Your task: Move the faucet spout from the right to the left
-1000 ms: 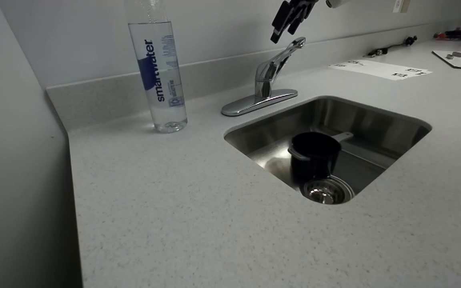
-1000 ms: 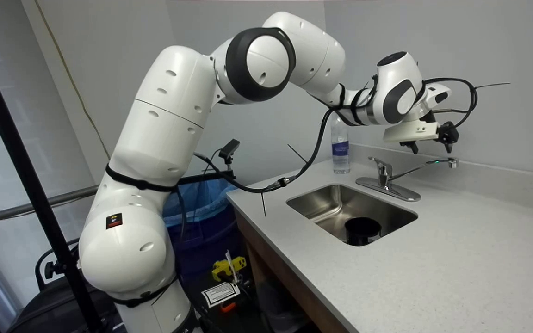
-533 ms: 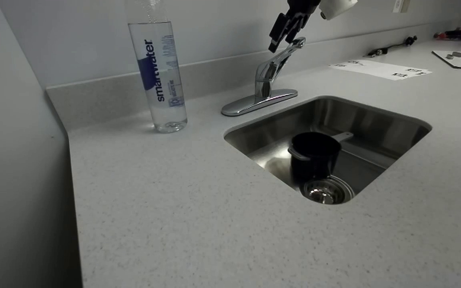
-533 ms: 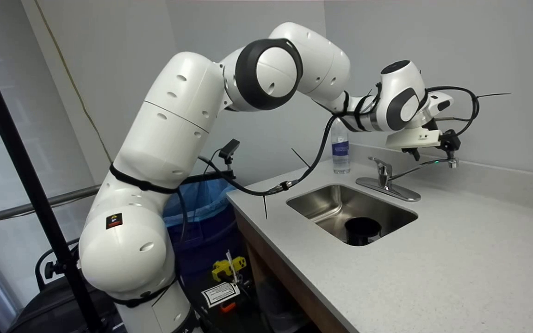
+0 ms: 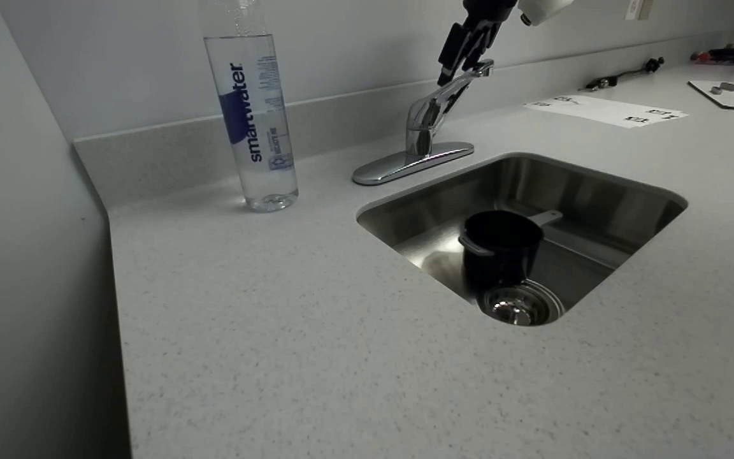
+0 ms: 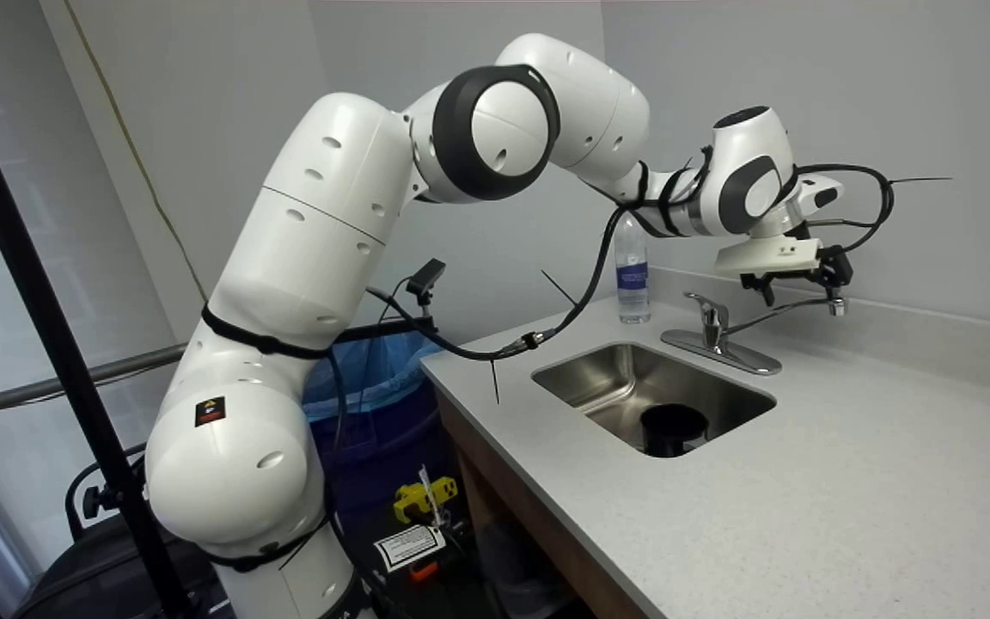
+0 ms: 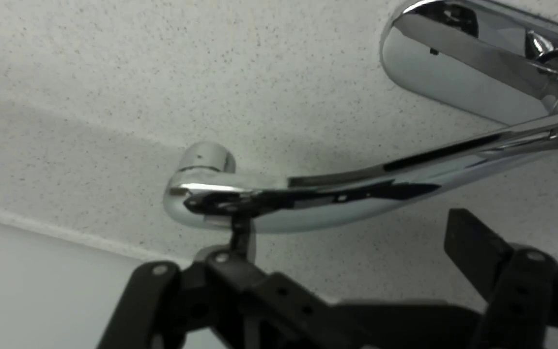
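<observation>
pale speckled counter [image 5: 278,331] — gripper [image 7: 350,220] spread wide, close by the faucet spout [image 7: 356,201] — contact unclear

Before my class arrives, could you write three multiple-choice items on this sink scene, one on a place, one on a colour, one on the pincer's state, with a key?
1. Where is the dark pot?
A. on the counter
B. inside the sink
C. on the floor

2. What colour is the label on the smartwater bottle?
A. red
B. yellow
C. blue

3. What state is the pincer in, near the faucet spout?
A. open
B. fully closed
C. clamped on the bottle

1: B, since both exterior views show the pot down in the basin.
2: C, since the label looks blue in both exterior views.
3: A, since the wrist view shows the fingers wide apart.
</observation>
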